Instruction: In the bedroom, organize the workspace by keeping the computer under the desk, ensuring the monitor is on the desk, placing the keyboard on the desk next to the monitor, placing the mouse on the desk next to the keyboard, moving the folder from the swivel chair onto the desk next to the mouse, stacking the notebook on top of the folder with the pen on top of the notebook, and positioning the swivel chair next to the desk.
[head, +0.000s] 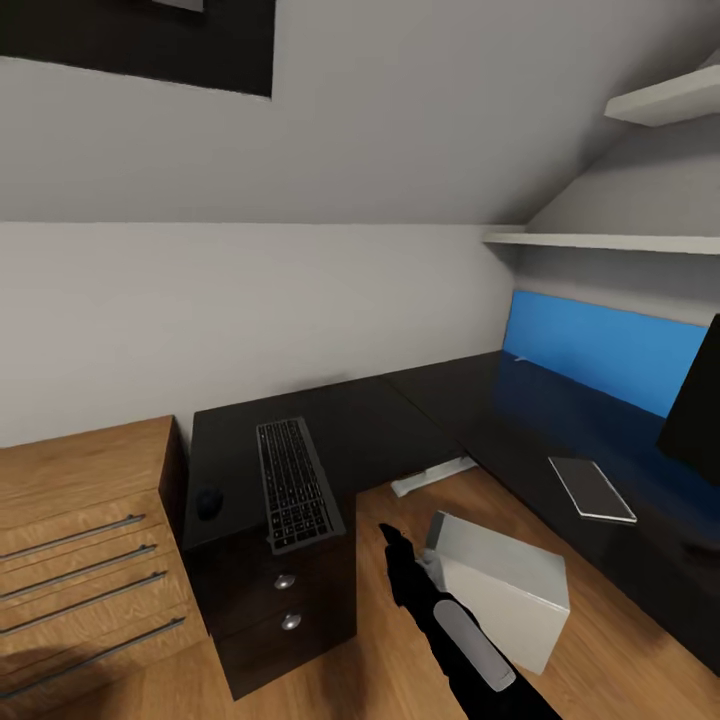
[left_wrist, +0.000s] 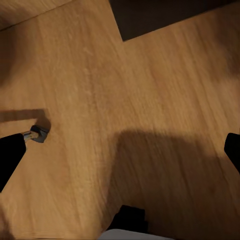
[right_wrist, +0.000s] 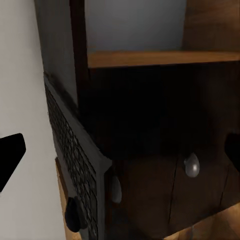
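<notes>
Keyboard first: the slim dark grey rectangular keyboard with low black keys (head: 296, 483) lies on the near wing of the long black L-shaped counter (head: 400, 420), its near end poking out past the counter's edge, above the dark drawers with round silver knobs (head: 286, 600). I see my right hand (head: 390, 535) in the head view as a black arm reaching up from below, its tip just beside that overhanging end. The right wrist view shows the keyboard (right_wrist: 75, 165) edge-on, close ahead, with my two black fingertips (right_wrist: 10, 155) spread wide to either side and nothing between them. A small dark rounded mouse (head: 209, 502) sits on the counter just beyond the keyboard from my right hand.

On my right hand's other side, near it, the small pale grey box-shaped computer case (head: 500, 585) stands tilted on the wooden floor (head: 620, 640) in the counter's inner corner. Farther out, on the long wing, lies a thin flat dark notebook with a pale edge (head: 593, 488), and past it the black edge of the wide monitor (head: 695, 410) before a bright blue panel (head: 600, 350).

My left hand (left_wrist: 120, 150) hangs over bare wooden floor (left_wrist: 100, 75), fingers well apart, holding nothing. A light wooden low cabinet with bar handles (head: 85, 560) stands beside the drawers.
</notes>
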